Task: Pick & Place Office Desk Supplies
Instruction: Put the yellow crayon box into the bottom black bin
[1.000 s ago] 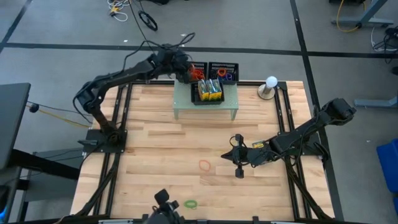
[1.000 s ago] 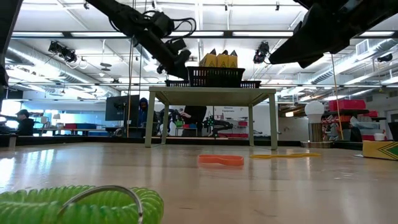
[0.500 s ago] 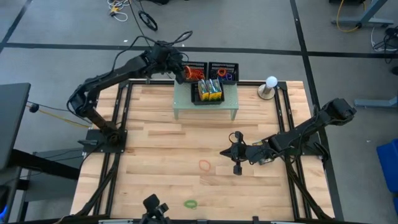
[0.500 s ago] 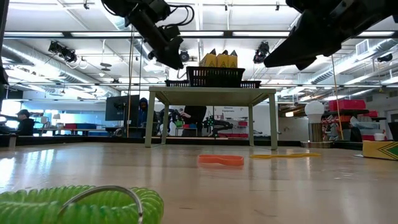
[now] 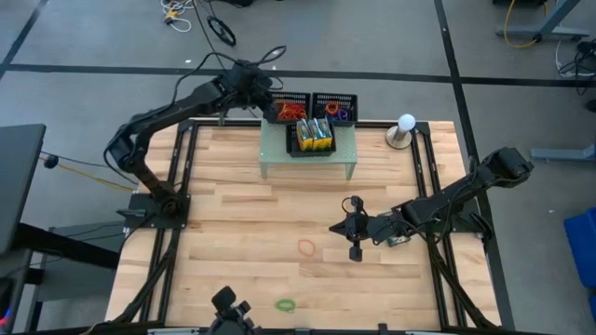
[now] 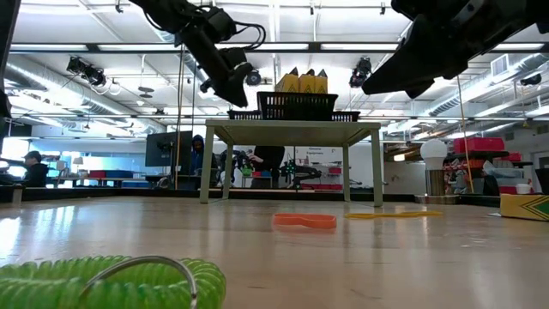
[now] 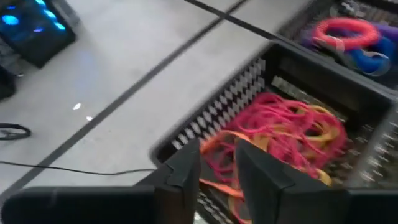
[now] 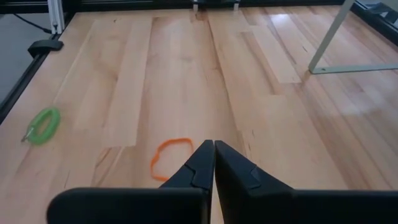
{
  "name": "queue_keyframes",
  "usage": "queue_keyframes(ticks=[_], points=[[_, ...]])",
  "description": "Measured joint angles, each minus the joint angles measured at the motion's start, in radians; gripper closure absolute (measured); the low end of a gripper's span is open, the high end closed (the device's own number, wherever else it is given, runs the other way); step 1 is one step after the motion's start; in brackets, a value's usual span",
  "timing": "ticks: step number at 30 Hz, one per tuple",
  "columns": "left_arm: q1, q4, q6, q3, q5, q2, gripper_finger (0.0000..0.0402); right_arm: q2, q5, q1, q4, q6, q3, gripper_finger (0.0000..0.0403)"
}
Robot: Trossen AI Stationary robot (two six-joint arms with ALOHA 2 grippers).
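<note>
Left end effector (image 7: pixel 214 165) over back-left mesh tray (image 5: pixel 279 97) at bench's far edge, fingers slightly parted, pinching nothing; red-orange rubber bands (image 7: pixel 280 134) heaped below.

Right end effector (image 8: pixel 208 158) low over mid-bench, fingers pressed together, empty. Orange band (image 8: pixel 171 155) lies just ahead of it; green loop (image 5: pixel 286 304) near front edge.

Next, as I judge: spread fingers, drop straight onto band, pinch flat against wood.

Crayon boxes (image 5: pixel 315 132) upright in tray on riser.

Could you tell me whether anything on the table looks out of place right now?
Yes: an orange rubber band, a yellow one and a green coil lie loose on the bare wood, while the other bands sit in a black tray at the far edge.
</note>
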Motion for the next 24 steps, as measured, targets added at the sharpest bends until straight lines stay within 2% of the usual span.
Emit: queue_keyframes(ticks=[5,7,11,16,21,24], points=[[-0.056,-0.161,0.094,0.022,0.037,-0.053,0.0259,0.0,-0.001,0.0,-0.001,0.001,0.0,0.038],[-0.117,-0.232,0.107,0.015,0.004,-0.086,0.027,0.0,-0.001,0.0,-0.002,0.001,0.0,0.038],[-0.272,-0.194,0.103,-0.101,-0.047,-0.184,0.0325,0.0,-0.001,0.004,-0.005,0.002,0.0,0.038],[-0.464,0.104,0.067,-0.374,-0.053,-0.355,0.0391,0.0,0.008,0.005,-0.062,0.053,0.0,0.038],[-0.669,0.508,0.036,-0.704,-0.05,-0.478,0.0389,-0.001,0.023,0.011,-0.218,0.18,0.0,0.0375],[-0.778,0.79,0.03,-0.883,-0.049,-0.491,0.0381,-0.006,0.019,0.014,-0.428,0.277,0.029,0.0362]])
